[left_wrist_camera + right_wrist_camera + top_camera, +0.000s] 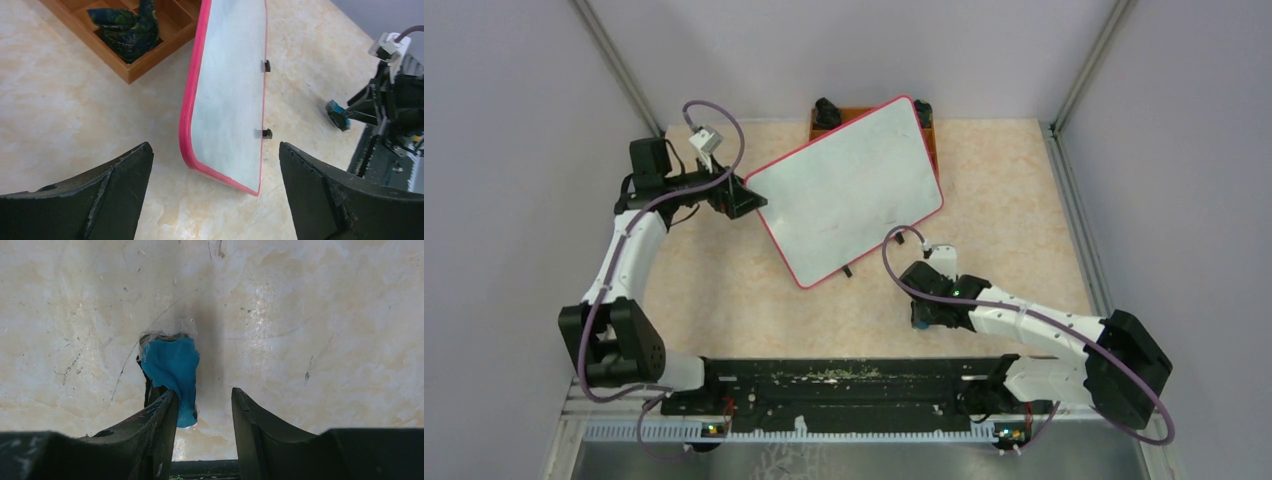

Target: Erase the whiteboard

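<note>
Stiff, light, probably slick whiteboard (849, 185) at the table's (1004, 200) far edge: take its red-rimmed corner, where left gripper (215, 150) gapes; right gripper's (204, 392) hold on eraser (170, 365) unclear.

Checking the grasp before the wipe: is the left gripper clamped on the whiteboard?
No, the left gripper is wide open, and the whiteboard corner sits between its spread fingers with table showing on both sides.

Table (1014, 200): whiteboard (849, 190) at centre rear, its far corner overlapping the wooden tray (150, 60) at the back edge. Cloth (127, 27) in a tray compartment. Left gripper (749, 200) at the board's left corner. Eraser (172, 367) on the table, near right of the board, just before the right gripper (202, 402).
</note>
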`<state>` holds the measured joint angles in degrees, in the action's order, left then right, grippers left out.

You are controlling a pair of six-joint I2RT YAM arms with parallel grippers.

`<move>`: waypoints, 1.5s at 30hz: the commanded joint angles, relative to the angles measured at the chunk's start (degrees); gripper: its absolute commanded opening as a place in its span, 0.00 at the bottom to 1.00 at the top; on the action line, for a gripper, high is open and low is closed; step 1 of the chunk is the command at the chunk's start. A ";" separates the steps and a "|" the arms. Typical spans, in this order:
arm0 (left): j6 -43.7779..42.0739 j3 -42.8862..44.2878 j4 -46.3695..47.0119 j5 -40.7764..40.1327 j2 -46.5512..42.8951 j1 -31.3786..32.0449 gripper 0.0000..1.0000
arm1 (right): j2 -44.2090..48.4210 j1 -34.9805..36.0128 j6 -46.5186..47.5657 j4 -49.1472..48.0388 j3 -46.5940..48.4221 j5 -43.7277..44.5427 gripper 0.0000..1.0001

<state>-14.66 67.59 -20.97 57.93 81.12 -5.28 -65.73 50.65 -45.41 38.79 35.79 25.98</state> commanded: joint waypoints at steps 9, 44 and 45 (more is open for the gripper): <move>1.27 -5.53 0.66 -28.76 -16.38 -4.97 1.00 | -1.06 0.09 2.91 -2.93 2.10 0.73 0.46; -3.24 -20.28 0.41 -20.58 -22.66 -13.22 1.00 | -5.65 0.95 0.86 -1.95 4.76 4.45 0.46; -3.58 -20.78 0.41 -20.79 -22.85 -13.26 1.00 | -4.48 0.84 0.89 -2.21 4.47 4.73 0.46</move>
<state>-15.90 48.25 -20.73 37.06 59.88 -18.06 -72.77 51.24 -42.15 32.58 37.54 23.16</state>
